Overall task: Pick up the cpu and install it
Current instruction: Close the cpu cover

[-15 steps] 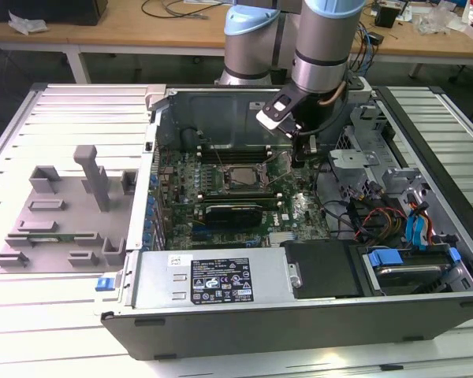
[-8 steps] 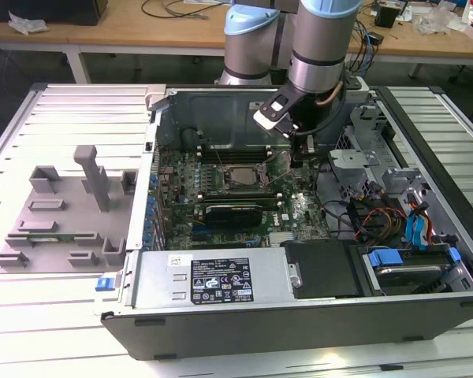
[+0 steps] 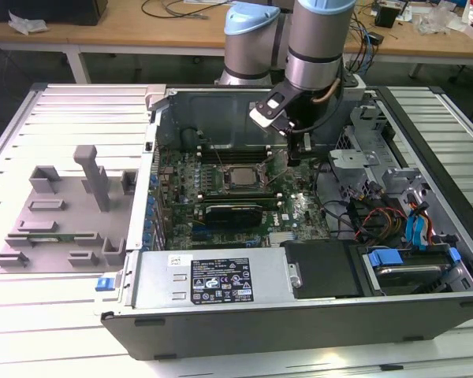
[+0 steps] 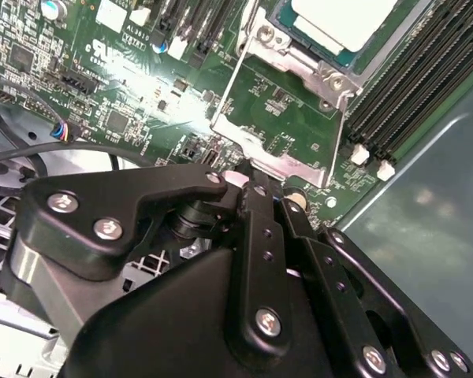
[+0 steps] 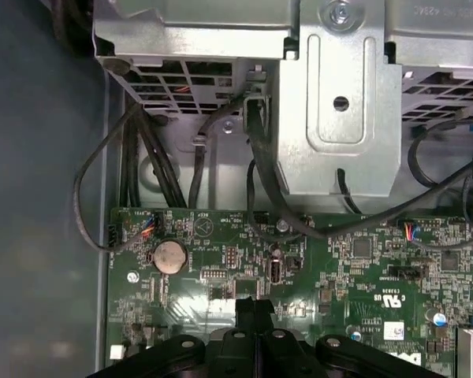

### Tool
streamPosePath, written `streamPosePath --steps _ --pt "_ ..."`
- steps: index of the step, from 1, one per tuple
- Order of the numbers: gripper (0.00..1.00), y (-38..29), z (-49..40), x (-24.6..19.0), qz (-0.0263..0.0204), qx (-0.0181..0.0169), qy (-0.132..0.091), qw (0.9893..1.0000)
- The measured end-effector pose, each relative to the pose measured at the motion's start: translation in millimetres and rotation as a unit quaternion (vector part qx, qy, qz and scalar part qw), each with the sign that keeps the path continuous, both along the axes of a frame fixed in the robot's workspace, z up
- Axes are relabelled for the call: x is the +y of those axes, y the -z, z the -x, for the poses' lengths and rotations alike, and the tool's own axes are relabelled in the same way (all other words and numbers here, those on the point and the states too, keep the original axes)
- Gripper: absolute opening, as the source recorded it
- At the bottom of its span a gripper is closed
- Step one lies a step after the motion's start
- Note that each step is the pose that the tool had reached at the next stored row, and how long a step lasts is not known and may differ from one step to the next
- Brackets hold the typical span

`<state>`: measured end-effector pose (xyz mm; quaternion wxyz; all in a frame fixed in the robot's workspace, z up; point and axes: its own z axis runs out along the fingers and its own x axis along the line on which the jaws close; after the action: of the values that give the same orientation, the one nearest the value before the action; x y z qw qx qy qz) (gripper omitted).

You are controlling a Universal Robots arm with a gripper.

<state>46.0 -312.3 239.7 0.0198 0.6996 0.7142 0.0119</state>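
while the cpu (image 3: 241,175) lay in its socket (image 4: 299,69), the gripper (image 3: 296,156), fingers pressed together, hung near on the exterior view's right.

second wrist view, cpu (image 4: 340,22) cut off by edge

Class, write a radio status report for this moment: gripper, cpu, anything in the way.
Gripper shut, tips low over motherboard. Cpu sitting in socket frame, apart from gripper. Only frame's metal edge between them.

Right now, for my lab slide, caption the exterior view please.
Robot gripper hangs inside the open computer case, beside the seated cpu.
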Motion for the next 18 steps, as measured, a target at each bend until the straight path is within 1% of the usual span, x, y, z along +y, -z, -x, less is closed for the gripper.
streamPosePath --steps 3,5,8,10,11,13,16,18 --pt "0.11 -7.2 7.7 1.7 0.0000 -0.0004 0.000 1.0000" --pt "0.11 -10.7 11.3 2.3 0.0000 -0.0008 0.000 1.0000" --pt "0.11 -11.9 21.3 2.4 0.0000 -0.0009 0.000 1.0000" --pt "0.11 -12.2 26.1 2.5 0.0000 -0.0010 0.000 1.0000" --pt "0.11 -12.4 30.9 2.6 0.0000 -0.0012 0.000 1.0000" --pt "0.11 -12.8 36.1 2.8 0.0000 -0.0015 0.000 1.0000" --pt "0.11 -13.3 48.6 3.2 0.0000 -0.0023 0.000 1.0000" --pt "0.11 -13.3 48.6 3.2 0.0000 -0.0023 0.000 1.0000"
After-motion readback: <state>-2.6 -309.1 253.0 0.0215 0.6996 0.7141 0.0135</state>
